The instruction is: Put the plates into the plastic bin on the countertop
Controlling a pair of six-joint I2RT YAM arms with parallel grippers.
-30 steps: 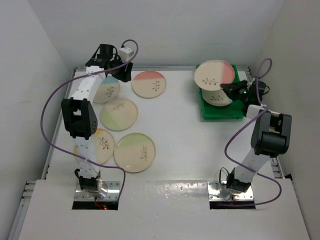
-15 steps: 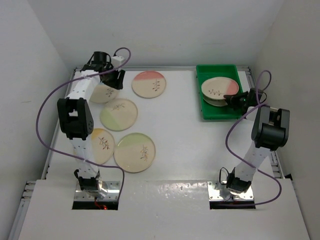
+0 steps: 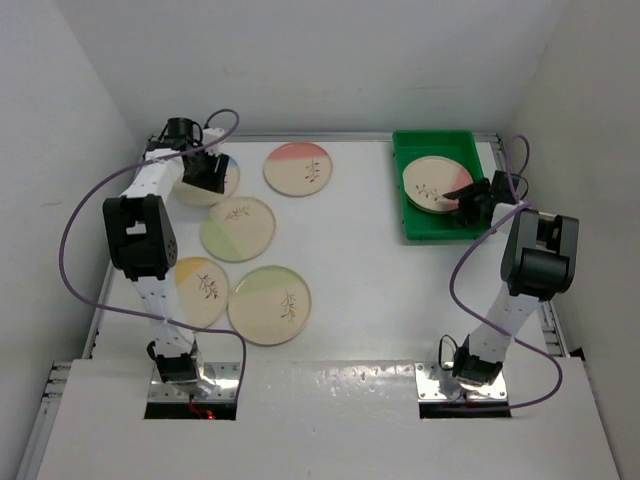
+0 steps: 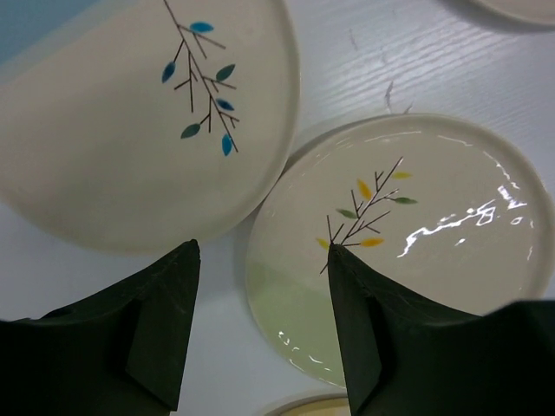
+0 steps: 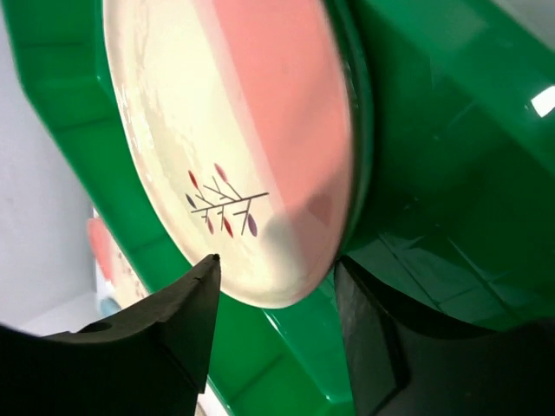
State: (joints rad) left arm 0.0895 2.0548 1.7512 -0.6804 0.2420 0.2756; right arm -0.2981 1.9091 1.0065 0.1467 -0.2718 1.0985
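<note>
White tabletop (image 3: pixel 360 260), white walls. The big change is on the right: a second ago the right gripper (image 3: pixel 470 195) held the pink plate (image 3: pixel 437 183) tilted above the plastic bin (image 3: pixel 440 136). Now that plate lies flat inside the bin. The right fingers have spread apart and sit at its near rim, touching nothing I can make out. The right wrist view confirms it: pink plate (image 5: pixel 260 104) down on the green bin (image 5: pixel 416 130), gripper (image 5: pixel 276 263) let go. I'd count that placement as done.

The left gripper (image 3: pixel 205 170) has come forward from the back edge and hovers over the blue plate (image 3: pixel 225 182), fingers apart and empty. In the wrist view the gripper (image 4: pixel 262 251) sits above the gap between the blue plate (image 4: pixel 113 130) and the green plate (image 4: pixel 408 243). Blue looks like the next pick. Five plates remain out on the tabletop.
</note>
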